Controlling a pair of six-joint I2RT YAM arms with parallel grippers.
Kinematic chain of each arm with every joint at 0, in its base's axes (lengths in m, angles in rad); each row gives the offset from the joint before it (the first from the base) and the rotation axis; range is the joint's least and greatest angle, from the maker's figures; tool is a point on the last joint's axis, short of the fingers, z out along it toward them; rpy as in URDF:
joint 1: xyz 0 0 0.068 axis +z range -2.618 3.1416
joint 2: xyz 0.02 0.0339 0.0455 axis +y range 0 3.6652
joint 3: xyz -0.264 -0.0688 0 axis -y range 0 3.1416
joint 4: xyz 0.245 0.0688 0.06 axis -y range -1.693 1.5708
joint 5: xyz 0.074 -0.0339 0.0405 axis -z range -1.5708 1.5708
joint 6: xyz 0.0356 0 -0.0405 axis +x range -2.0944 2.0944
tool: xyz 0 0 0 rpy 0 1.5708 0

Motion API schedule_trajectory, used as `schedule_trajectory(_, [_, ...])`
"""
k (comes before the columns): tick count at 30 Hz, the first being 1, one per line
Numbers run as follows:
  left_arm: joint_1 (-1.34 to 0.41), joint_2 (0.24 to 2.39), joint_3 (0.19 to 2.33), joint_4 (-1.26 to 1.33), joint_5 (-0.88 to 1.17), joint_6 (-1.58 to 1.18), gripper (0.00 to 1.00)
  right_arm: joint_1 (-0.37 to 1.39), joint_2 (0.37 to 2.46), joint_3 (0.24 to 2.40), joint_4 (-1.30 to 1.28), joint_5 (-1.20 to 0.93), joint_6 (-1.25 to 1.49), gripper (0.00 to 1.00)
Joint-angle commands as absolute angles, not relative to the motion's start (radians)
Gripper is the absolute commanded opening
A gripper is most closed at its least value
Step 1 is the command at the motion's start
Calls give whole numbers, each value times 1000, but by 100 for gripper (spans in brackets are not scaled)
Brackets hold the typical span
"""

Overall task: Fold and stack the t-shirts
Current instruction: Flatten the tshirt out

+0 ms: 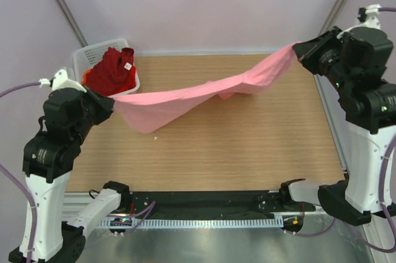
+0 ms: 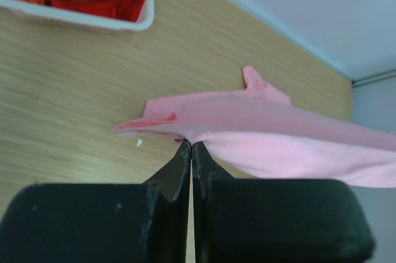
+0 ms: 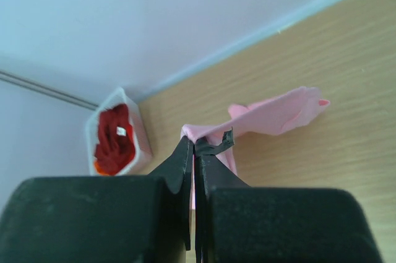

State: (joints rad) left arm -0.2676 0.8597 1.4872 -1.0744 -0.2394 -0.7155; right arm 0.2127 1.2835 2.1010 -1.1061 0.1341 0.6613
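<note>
Both tools (image 1: 113, 104) (image 1: 298, 50) tight on pink t-shirt (image 1: 185, 98)

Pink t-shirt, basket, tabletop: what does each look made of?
Pink t-shirt: soft matte cloth, probably a cotton knit; it sags and creases between its held ends. Basket: stiff white plastic, judging by its moulded mesh wall and smooth rim. Tabletop: light wood grain, matte; solid wood or laminate cannot be told.
</note>
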Motion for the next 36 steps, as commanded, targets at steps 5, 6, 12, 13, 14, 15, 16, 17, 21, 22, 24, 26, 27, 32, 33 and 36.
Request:
schedule_trajectory(5, [-264,858,1756,-1039,-288,-664,0,210,1141,2240,-962,195,700,1])
schedule_trajectory(6, [-264,848,1787,-1031,-270,-649,0,209,1125,2262,-956,195,692,1])
schedule_trajectory(12, [-264,818,2098,-1040,-219,-534,0,210,962,2330,-953,147,670,1])
schedule_trajectory(13, [-262,805,2129,-1051,-227,-523,0,209,930,2345,-953,140,673,1])
schedule_trajectory(14, [-262,799,2158,-1063,-230,-519,0,207,920,2361,-950,126,678,1])
schedule_trajectory(15, [-264,792,2205,-1071,-233,-512,0,210,914,2397,-950,98,695,1])
schedule_trajectory(16, [-264,772,2216,-1075,-233,-506,0,209,908,2413,-950,80,704,1])
schedule_trajectory(17, [-264,761,2218,-1074,-236,-509,0,210,905,2425,-950,65,715,1])
schedule_trajectory(21, [-262,718,2168,-1057,-235,-528,0,209,885,2375,-931,32,762,1])
schedule_trajectory(22, [-262,710,2099,-1054,-239,-532,0,210,878,2343,-925,40,764,1])
schedule_trajectory(24, [-262,686,2005,-1026,-252,-543,0,209,861,2234,-911,51,756,1])
schedule_trajectory(26, [-264,667,1837,-959,-245,-557,0,210,848,2143,-901,67,740,1])
schedule_trajectory(27, [-264,655,1782,-933,-245,-567,0,209,832,2038,-884,77,736,1])
schedule_trajectory(32, [-264,661,1397,-775,-204,-584,0,210,805,1705,-816,143,706,1])
schedule_trajectory(33, [-264,678,1338,-728,-201,-577,0,210,802,1598,-771,146,689,1])
schedule_trajectory(36, [-262,721,1160,-636,-204,-575,0,209,816,1428,-697,167,664,1])
